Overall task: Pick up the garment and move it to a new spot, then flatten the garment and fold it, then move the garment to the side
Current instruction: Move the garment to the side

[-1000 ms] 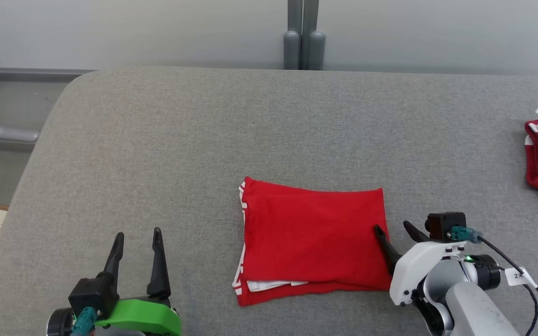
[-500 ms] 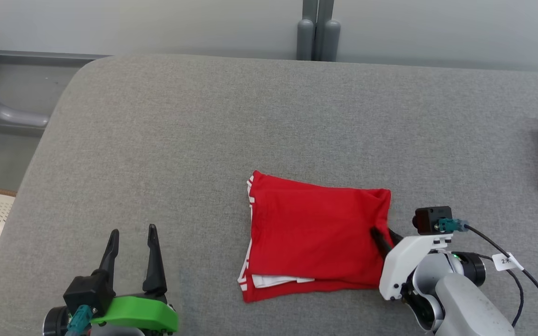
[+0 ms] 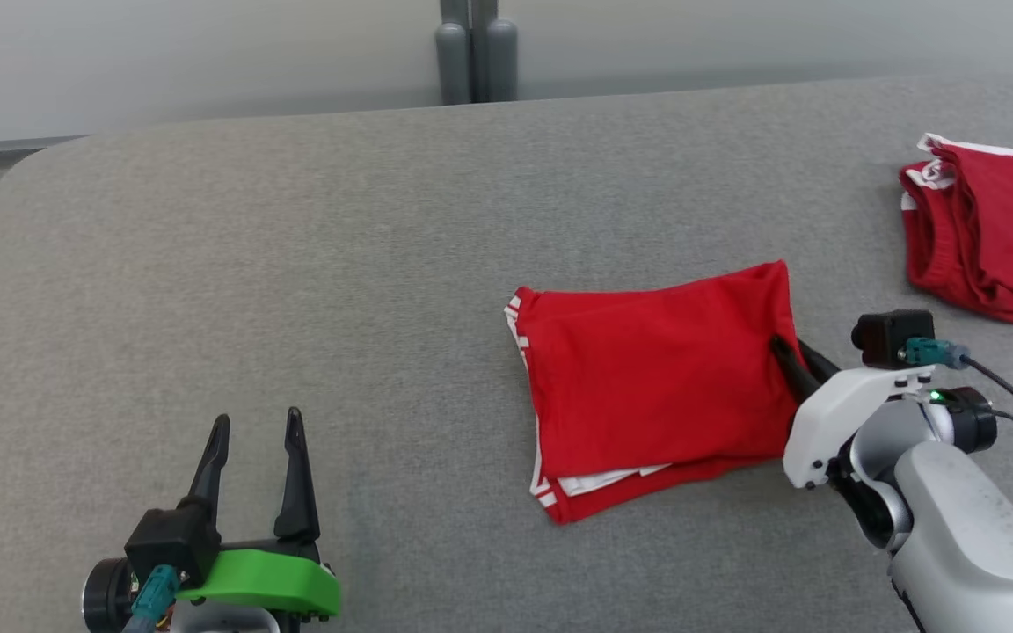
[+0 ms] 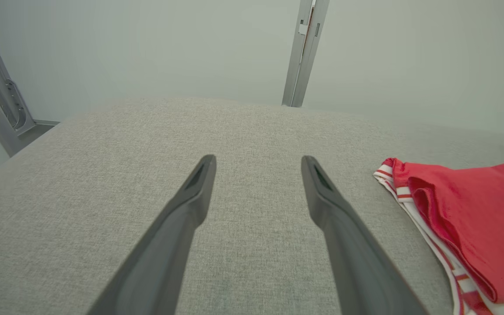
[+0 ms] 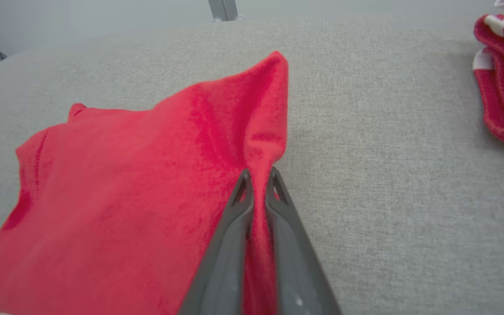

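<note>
On the grey padded table (image 3: 295, 264), just to the left of the right gripper (image 3: 790, 347), lies a folded red garment (image 3: 656, 387). It forms a rough rectangle in several layers. Its longer side runs crosswise in front of the robot, from the gripper's fingertips away toward the robot's left, and it is tilted so that the end at the gripper sits farther from the robot than the other end. White-striped trim shows along the edge farthest from the gripper and at the near corner on that side, where a white inner layer peeks out.

The right gripper's two dark fingers are drawn close together, with a ridge of the garment's right edge pinched between them. In the right wrist view the gripper (image 5: 259, 173) clamps red cloth (image 5: 125, 197), and a corner of the fabric stands up just beyond the fingertips.

The left gripper (image 3: 258, 420) is well apart from the garment, on its far side from the right gripper, with its fingers spread wide and nothing between them. In the left wrist view the gripper (image 4: 258, 158) points over bare table, and the garment's striped edge (image 4: 475, 218) lies off to its right.

A second red garment (image 3: 990, 237), folded, sits beyond and to the right of the right gripper.
</note>
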